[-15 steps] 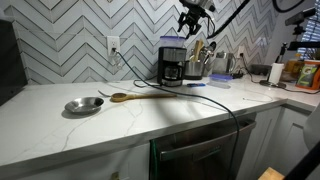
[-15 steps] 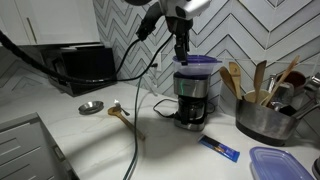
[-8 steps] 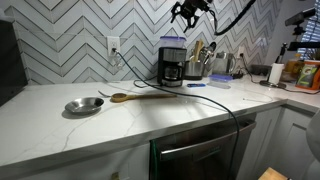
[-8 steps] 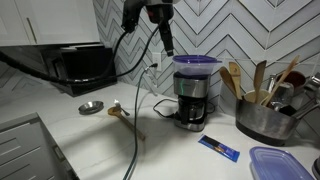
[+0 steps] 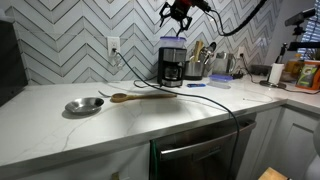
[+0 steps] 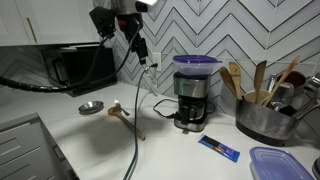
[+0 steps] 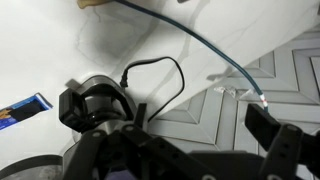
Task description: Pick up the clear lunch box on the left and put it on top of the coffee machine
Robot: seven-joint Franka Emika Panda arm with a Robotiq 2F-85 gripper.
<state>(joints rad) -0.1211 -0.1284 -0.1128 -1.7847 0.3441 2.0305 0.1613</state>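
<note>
Jaws stand wide apart, holding nothing, high above the desk (image 6: 80, 140) and apart from the coffee machine (image 6: 192, 100). The clear lunch box (image 6: 196, 62), purple lid on, sits on top of that machine; contents indiscernible. To the right, a steel pot (image 6: 262, 122) holds wooden utensils.

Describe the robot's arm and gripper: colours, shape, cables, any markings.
The gripper is all black: a chunky body ending in two jointed, linked fingers. The arm above it looks mostly dark, with a paler patch near the top. A dark teal cable runs from it down across the white counter. No markings are legible.
</note>
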